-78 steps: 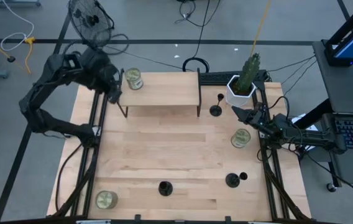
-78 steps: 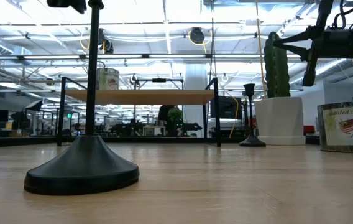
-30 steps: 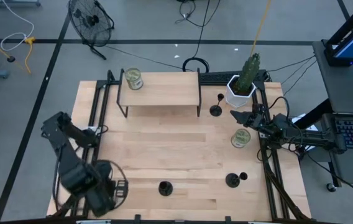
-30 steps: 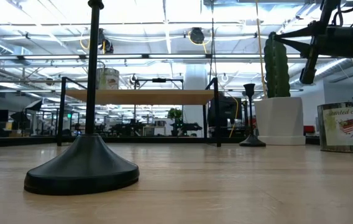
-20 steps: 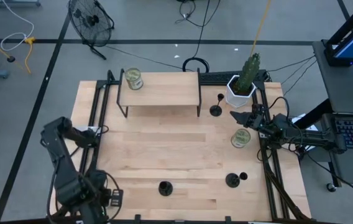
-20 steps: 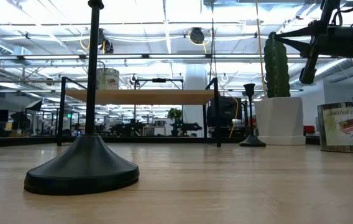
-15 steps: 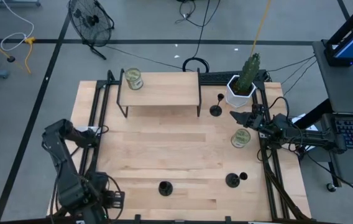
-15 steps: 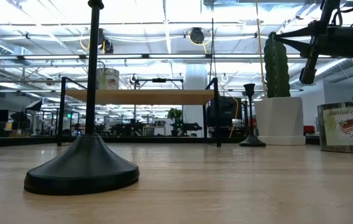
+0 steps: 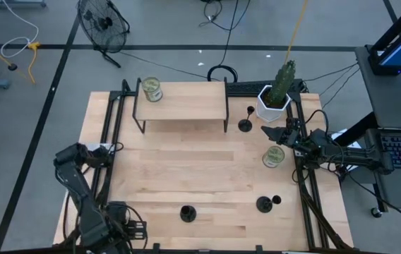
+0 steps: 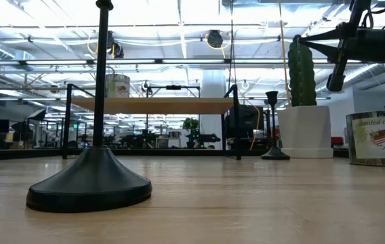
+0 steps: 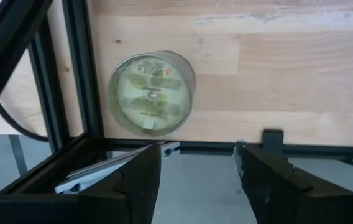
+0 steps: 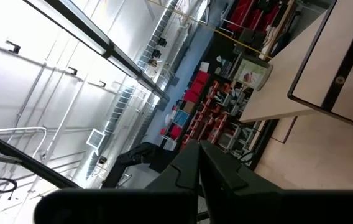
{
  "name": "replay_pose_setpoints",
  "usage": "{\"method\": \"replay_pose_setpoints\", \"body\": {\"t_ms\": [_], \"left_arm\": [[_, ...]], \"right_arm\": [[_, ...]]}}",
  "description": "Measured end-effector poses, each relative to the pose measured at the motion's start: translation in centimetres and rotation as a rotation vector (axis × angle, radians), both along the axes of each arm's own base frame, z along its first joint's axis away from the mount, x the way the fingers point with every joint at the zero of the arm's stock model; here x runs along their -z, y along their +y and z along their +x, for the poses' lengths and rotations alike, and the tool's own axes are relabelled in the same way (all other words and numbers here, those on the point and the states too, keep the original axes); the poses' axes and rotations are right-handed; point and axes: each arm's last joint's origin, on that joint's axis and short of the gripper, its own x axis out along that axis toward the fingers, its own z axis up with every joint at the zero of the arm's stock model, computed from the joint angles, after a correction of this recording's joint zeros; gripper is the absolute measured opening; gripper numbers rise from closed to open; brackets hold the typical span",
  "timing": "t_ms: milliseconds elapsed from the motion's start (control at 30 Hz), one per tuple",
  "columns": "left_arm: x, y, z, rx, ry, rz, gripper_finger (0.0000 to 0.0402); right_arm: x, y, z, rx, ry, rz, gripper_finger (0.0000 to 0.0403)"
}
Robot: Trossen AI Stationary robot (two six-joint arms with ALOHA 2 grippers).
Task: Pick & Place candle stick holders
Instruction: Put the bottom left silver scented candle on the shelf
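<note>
**Left arm over near-left corner jar, holders untouched**

Left gripper [image 9: 131, 233] hangs at the table's [image 9: 186, 176] near-left corner, fingers [image 11: 140, 180] spread with a clear gap, nothing between them. In the left wrist view a greenish jar [image 11: 152, 93] sits just beyond the fingertips, beside the black frame rail [image 11: 80, 68], top facing the camera. Farther back on the left, a second jar [image 9: 150, 89] stands on the raised wooden shelf [image 9: 183, 102].

Candle stick holders: one [image 9: 187, 213] at near centre, upright, well apart from the left gripper; in the low view it is the big black base and stem [image 10: 96, 149]. A second [image 9: 265, 204] stands near right. A third [image 9: 246, 123] stands far right-centre, just beside the white cactus pot [image 9: 273, 102]. All stand on the table, none gripped.

Third jar [image 9: 273, 156] stands at the right edge, below the pot. Right gripper [image 9: 274, 132] hovers between pot and that jar, fingers pressed together, holding nothing.
</note>
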Motion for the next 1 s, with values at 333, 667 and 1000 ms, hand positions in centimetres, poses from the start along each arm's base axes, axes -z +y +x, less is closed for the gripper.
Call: {"method": "replay_pose_setpoints", "body": {"t_ms": [333, 667, 1000], "left_arm": [[1.7, -0.5, 0.5, -0.022, 0.077, 0.017, 0.0214], [4.3, 0.8, 1.6, -0.069, 0.114, 0.060, 0.0214], [6.6, 1.7, 1.3, -0.075, 0.123, 0.037, 0.0214]], "right_arm": [[0.0, 0.0, 0.0, -0.001, -0.003, -0.001, 0.0006], [0.0, 0.0, 0.0, 0.000, -0.004, 0.000, 0.0006], [0.0, 0.0, 0.0, 0.001, -0.004, 0.000, 0.0006]]}}
